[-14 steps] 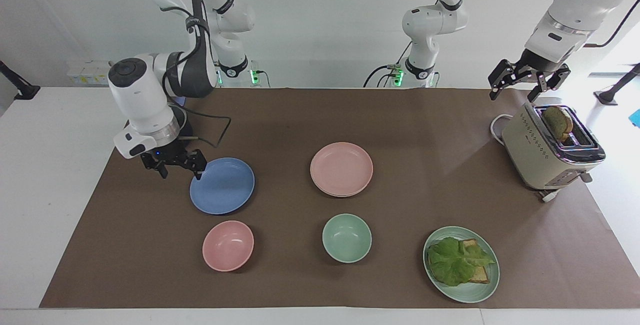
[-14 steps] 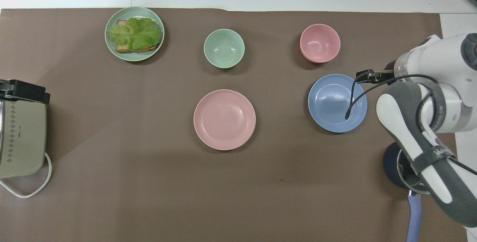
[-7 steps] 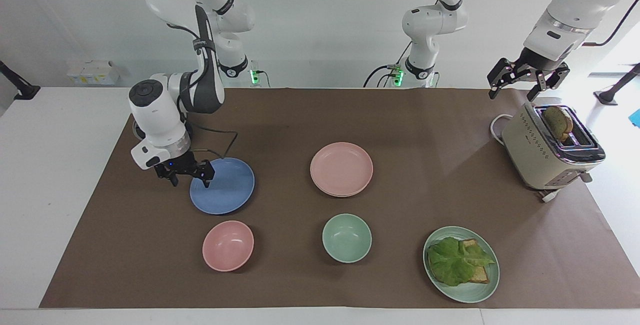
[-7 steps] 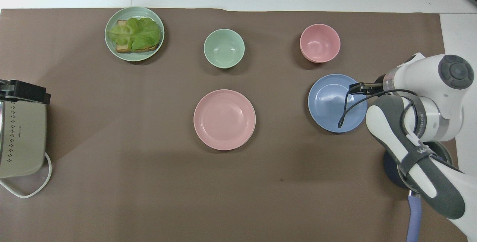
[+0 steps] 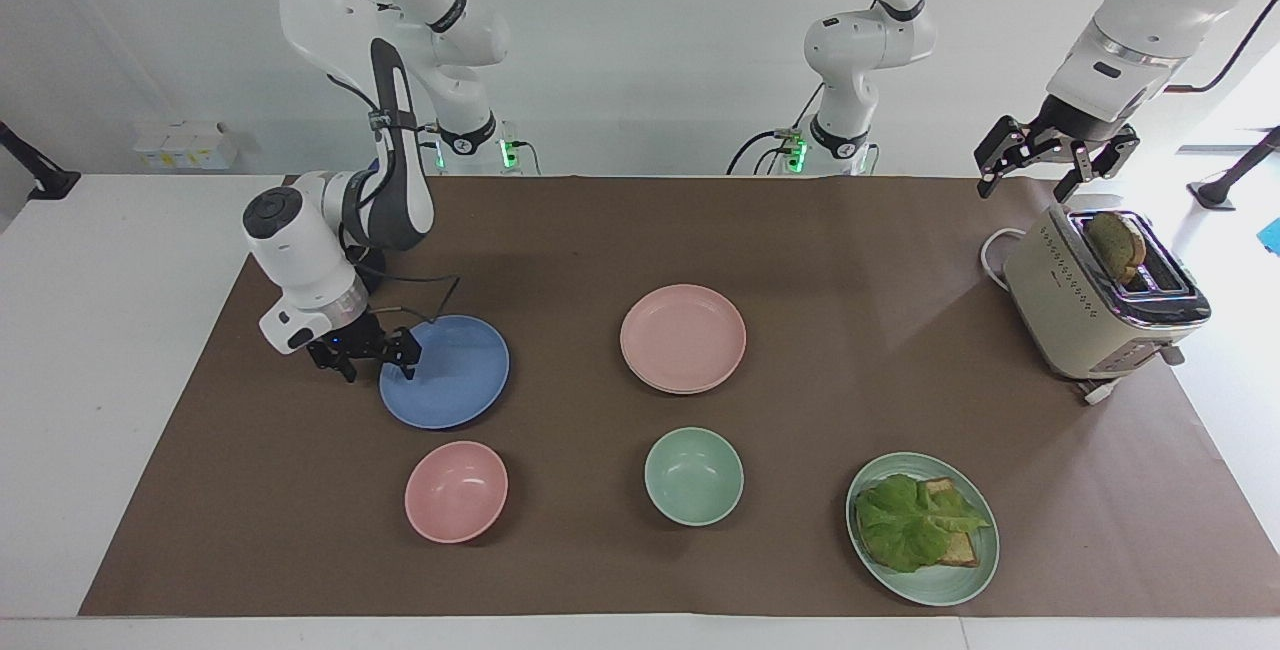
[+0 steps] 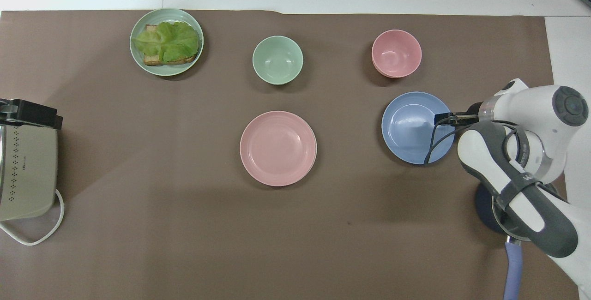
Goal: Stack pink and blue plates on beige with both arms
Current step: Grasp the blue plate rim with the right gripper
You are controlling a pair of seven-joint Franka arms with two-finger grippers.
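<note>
- since a moment ago, the right gripper [image 5: 363, 358] has come lower and closer to the blue plate [image 5: 450, 375], and its arm has folded in over that end of the table.
- now the right gripper is at the edge of the blue plate, on the side toward the right arm's end of the table.
- its two fingers stand wide apart, one over the plate's rim and one just off it. they hold nothing.
- from above, the right gripper [image 6: 455, 118] pokes out over the rim of the blue plate [image 6: 413, 127].
- the pink plate [image 5: 683, 336] sits in the middle of the brown mat [image 5: 600, 230], well apart from the blue plate.
- the pink plate lies on top of another plate. only a thin pale edge of that lower plate shows under it, so its color is hard to tell.
- the left gripper [image 5: 1050, 166] hangs in the air just beside the toaster [image 5: 1090, 305], at the left arm's end of the table. its fingers are wide apart and hold nothing. that arm waits.
- a slice of bread [image 5: 1117, 242] sticks up out of the toaster.
- a pink bowl [image 5: 456, 490] sits farther from the robots than the blue plate.
- a green bowl [image 5: 694, 476] sits farther from the robots than the pink plate.
- a green plate [image 5: 975, 570] with toast and a lettuce leaf [image 5: 912, 522] sits toward the left arm's end.
</note>
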